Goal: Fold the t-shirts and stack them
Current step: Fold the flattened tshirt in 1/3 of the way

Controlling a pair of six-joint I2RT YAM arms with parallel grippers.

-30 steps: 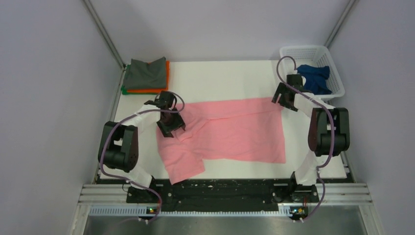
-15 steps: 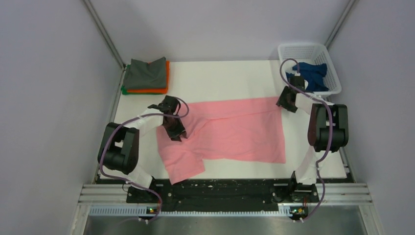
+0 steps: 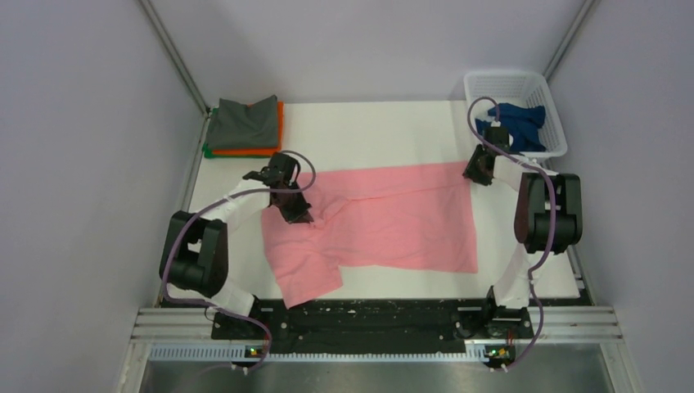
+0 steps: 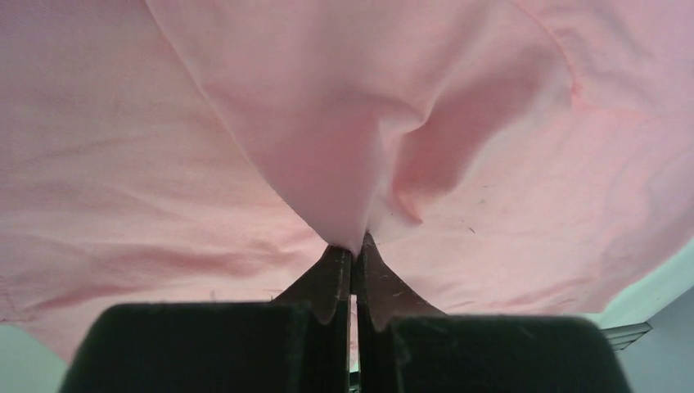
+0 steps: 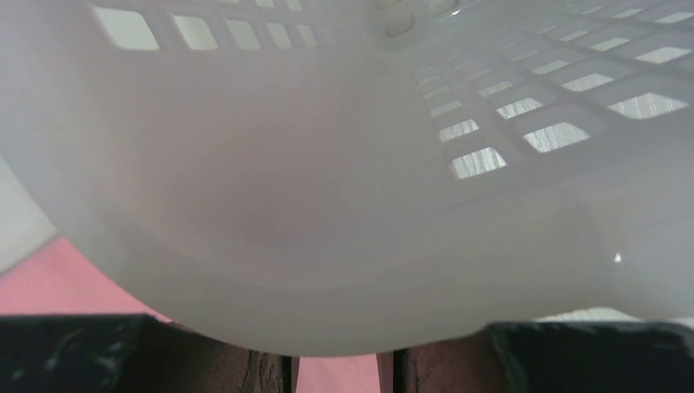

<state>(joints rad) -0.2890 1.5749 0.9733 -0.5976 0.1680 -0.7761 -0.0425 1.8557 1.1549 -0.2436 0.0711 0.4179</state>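
L arm [image 3: 237,196] bent at elbow, wrist tipped down. Left gripper [image 4: 353,250] fingers pressed together, pinching a raised fold of pink t-shirt [image 3: 393,217]; rest lies flat to their right. R arm [image 3: 544,213] stretched fwd, right gripper [image 3: 476,170] low at shirt's far corner, basket [image 5: 327,205] wall just ahead. Fingers apart w/ pink between, grip unclear.

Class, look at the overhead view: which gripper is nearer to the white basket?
Right. The right gripper sits just beside the basket; the left gripper is far off, its fingers pinching the pink t-shirt.
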